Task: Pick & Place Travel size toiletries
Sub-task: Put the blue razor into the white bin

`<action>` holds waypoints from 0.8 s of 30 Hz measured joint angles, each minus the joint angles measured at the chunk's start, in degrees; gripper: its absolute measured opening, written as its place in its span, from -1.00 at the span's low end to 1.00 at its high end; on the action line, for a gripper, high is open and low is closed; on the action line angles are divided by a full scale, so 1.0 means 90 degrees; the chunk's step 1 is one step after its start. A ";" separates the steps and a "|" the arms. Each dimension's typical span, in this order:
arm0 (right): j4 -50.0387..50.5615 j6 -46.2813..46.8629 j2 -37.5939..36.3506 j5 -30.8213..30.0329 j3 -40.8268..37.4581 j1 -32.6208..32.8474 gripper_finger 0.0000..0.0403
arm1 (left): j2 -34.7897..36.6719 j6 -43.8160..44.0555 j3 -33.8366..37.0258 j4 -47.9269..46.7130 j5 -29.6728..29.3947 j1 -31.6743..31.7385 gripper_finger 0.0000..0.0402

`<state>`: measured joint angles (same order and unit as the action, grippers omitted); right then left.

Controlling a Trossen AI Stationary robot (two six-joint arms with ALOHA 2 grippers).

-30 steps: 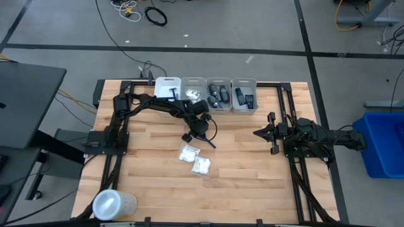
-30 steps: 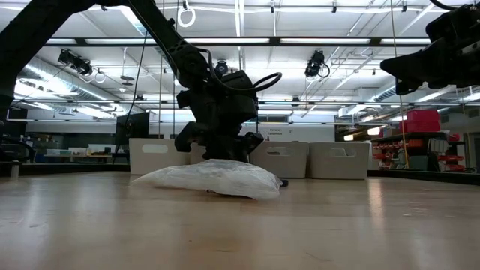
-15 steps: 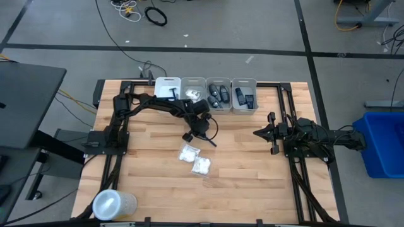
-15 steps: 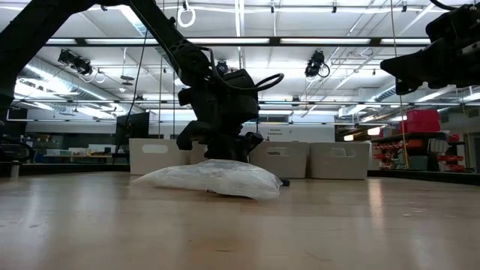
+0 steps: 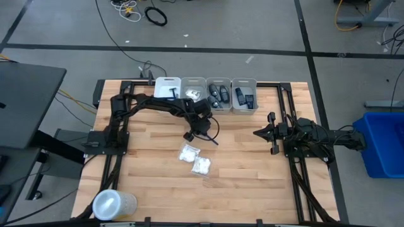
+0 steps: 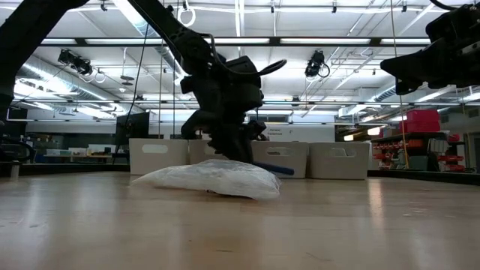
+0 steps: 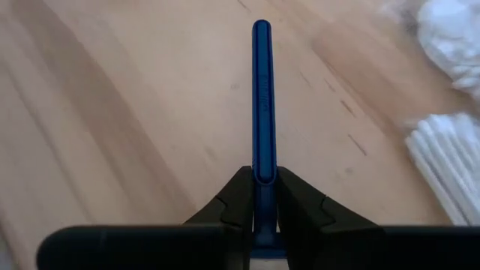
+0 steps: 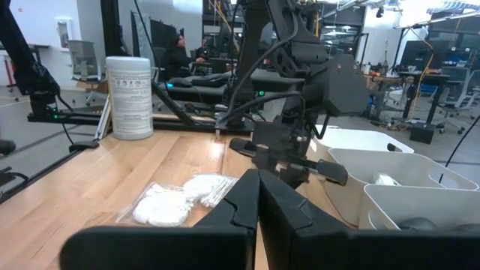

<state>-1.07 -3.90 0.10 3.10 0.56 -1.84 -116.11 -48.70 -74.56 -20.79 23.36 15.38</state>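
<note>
my left gripper (image 5: 189, 135) is clamped on a dark blue razor (image 7: 262, 112); in the left wrist view its handle runs straight out from between the two fingers (image 7: 234, 204), and the head end is hidden behind them. from above i can barely make out the razor, only a thin dark line slanting away from the gripper over the wood, clear of the row of bins. in the low view a short blue piece (image 6: 276, 169) pokes out beside the gripper (image 6: 236, 150), lifted clear of the table (image 5: 252, 170).

two white crinkly packets (image 5: 194, 159) lie just in front of that gripper, touching each other; in the low view they merge into one pale heap (image 6: 214, 178) and i can't separate them there.

four bins (image 5: 205, 93) sit along the far edge: one holds a razor, one a white packet, two hold small dark containers (image 5: 218, 94); details inside are too small to read.

my right gripper (image 5: 272, 134) waits off to its own side, fingers together and holding nothing. the clear round tub (image 5: 113, 204) stands at the near left corner.
</note>
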 joint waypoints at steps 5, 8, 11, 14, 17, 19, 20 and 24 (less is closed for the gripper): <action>0.0001 0.0002 -0.0002 0.0006 0.0002 0.0002 -0.93 | 0.0255 0.0002 0.0005 -0.0077 -0.0186 0.0000 -0.75; 0.0001 0.0000 0.0000 0.0004 0.0001 -0.0001 -0.93 | 0.0516 0.0032 0.0005 -0.0094 -0.0258 -0.0002 -0.75; -0.0001 0.0002 -0.0001 0.0002 0.0000 0.0000 -0.93 | 0.0829 0.0268 0.0005 -0.0053 -0.0401 0.0000 -0.75; 0.0001 0.0002 -0.0002 0.0002 -0.0001 0.0002 -0.93 | 0.1118 0.0642 0.0007 -0.0057 -0.0508 0.0000 -0.76; -0.0001 0.0000 0.0000 0.0002 0.0000 0.0002 -0.93 | 0.1368 0.1143 0.0002 -0.0020 -0.0499 -0.0002 -0.76; 0.0001 0.0001 0.0000 0.0002 -0.0001 0.0001 -0.93 | 0.1464 0.1505 0.0002 -0.0033 -0.0502 -0.0002 -0.76; 0.0001 0.0000 -0.0001 0.0002 0.0000 0.0001 -0.93 | 0.1520 0.1674 0.0002 -0.0039 -0.0504 -0.0002 -0.76; 0.0000 0.0002 0.0000 0.0002 0.0002 0.0002 -0.93 | 0.1669 0.2316 0.0002 -0.0023 -0.0516 -0.0002 -0.78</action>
<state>-1.06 -3.88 0.10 3.11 0.58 -1.83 -101.10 -27.86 -74.54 -21.00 18.72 15.35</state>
